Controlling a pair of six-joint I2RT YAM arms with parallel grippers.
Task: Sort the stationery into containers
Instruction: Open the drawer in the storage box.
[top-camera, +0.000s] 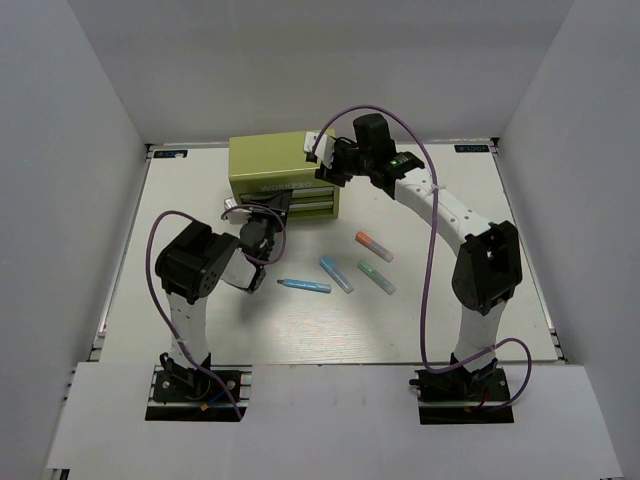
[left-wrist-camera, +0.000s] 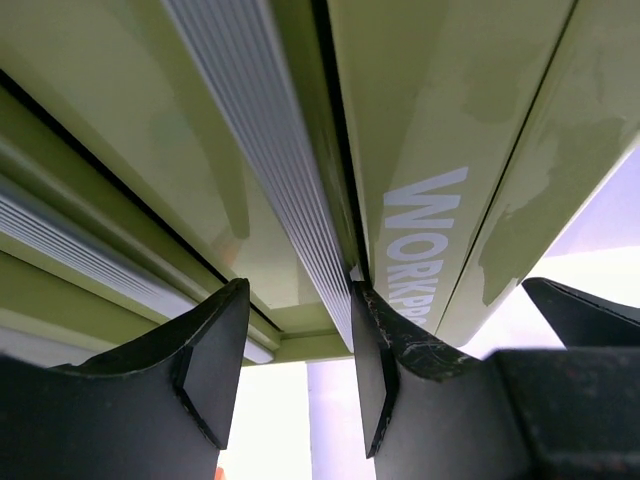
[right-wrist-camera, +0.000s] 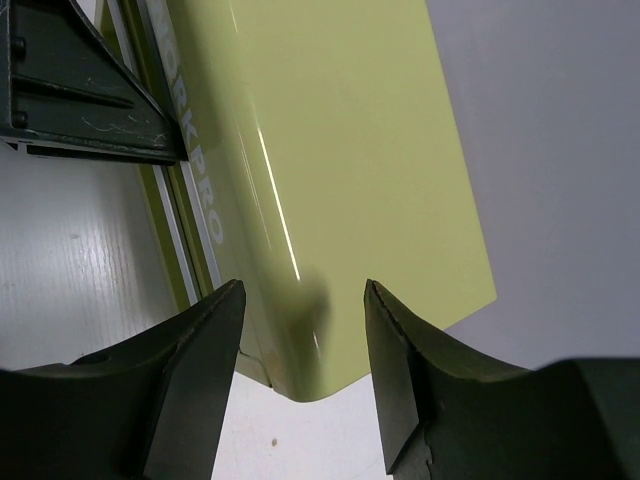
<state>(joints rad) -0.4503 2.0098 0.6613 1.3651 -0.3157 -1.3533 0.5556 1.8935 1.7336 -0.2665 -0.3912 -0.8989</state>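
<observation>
The olive tool chest (top-camera: 272, 172) stands at the back of the table. My left gripper (top-camera: 270, 213) is open at its drawer fronts. In the left wrist view the gripper (left-wrist-camera: 298, 340) straddles a ribbed silver drawer handle (left-wrist-camera: 285, 170), and the right finger (left-wrist-camera: 378, 355) touches the handle's edge. My right gripper (top-camera: 325, 155) is open at the chest's top right corner; the right wrist view shows the gripper (right-wrist-camera: 300, 345) either side of the chest's corner (right-wrist-camera: 330, 150). On the table lie the orange-capped pen (top-camera: 374, 246), light blue pen (top-camera: 335, 274), green pen (top-camera: 376, 277) and thin bright-blue pen (top-camera: 303, 286).
Grey walls enclose the white table (top-camera: 450, 200) on three sides. Purple cables loop over both arms. The pens lie between the two arms in front of the chest. The left gripper's dark body (right-wrist-camera: 70, 80) shows in the right wrist view.
</observation>
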